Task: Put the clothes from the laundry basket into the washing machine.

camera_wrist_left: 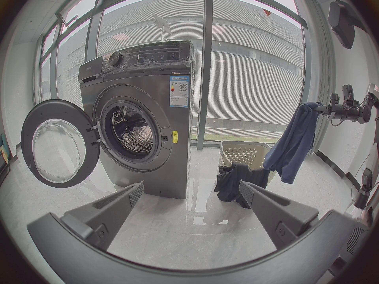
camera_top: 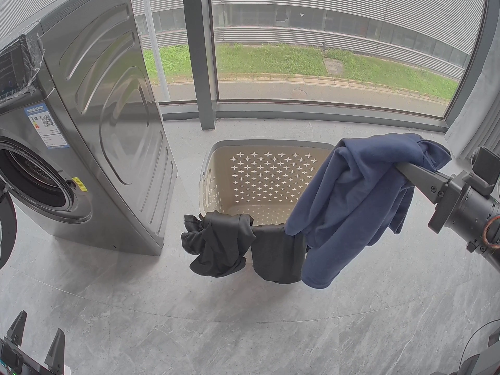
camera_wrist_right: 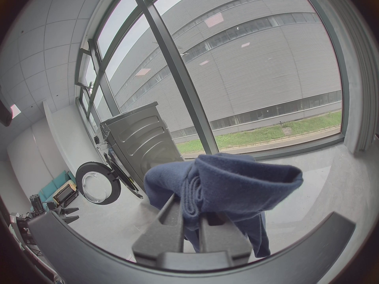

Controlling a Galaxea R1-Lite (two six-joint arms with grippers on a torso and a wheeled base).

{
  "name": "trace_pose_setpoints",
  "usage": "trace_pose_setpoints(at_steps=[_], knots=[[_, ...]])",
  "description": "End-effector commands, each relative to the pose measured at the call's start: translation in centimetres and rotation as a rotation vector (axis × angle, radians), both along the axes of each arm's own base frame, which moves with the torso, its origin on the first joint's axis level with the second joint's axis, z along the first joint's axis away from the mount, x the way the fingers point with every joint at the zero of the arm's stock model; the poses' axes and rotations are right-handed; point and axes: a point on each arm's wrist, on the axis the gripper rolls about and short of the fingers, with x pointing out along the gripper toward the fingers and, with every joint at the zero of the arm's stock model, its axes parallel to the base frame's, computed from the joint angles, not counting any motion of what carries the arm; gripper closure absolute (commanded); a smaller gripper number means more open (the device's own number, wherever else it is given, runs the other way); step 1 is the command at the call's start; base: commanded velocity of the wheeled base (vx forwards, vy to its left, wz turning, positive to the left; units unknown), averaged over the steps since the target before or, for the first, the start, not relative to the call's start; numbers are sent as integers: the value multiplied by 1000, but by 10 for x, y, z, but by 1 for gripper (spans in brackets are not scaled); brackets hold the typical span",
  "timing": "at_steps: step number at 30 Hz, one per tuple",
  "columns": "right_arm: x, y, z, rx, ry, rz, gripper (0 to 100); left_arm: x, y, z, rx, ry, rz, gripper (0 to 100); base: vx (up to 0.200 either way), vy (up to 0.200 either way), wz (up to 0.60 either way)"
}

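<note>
My right gripper (camera_top: 403, 170) is shut on a blue garment (camera_top: 354, 199), which hangs in the air above the right side of the beige laundry basket (camera_top: 263, 175). In the right wrist view the blue garment (camera_wrist_right: 233, 182) is pinched between the fingers (camera_wrist_right: 167, 225). Black clothes (camera_top: 234, 243) drape over the basket's near rim onto the floor. The grey washing machine (camera_top: 99, 115) stands at the left with its round door (camera_wrist_left: 59, 142) swung open and the drum (camera_wrist_left: 132, 133) showing. My left gripper (camera_top: 36, 337) is open, low at the near left, with nothing between its fingers.
A large window with a dark pillar (camera_top: 200, 53) runs behind the basket. Bare tiled floor (camera_top: 234, 329) lies between me, the basket and the machine. A grey curtain (camera_top: 482, 115) hangs at the far right.
</note>
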Motion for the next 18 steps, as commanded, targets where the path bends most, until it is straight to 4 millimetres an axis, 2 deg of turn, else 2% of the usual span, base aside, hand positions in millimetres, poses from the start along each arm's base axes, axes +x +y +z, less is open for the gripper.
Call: trace_pose_setpoints(at_steps=[1, 14, 18], knots=[[0, 1, 0, 1, -2, 6, 100, 0, 0, -5, 0, 1, 0, 0, 0, 200, 0], [-2, 2, -1, 6, -5, 34, 100, 0, 0, -5, -2, 2, -1, 0, 0, 200, 0], [-2, 2, -8, -7, 18, 42, 100, 0, 0, -5, 0, 2, -1, 0, 0, 200, 0]])
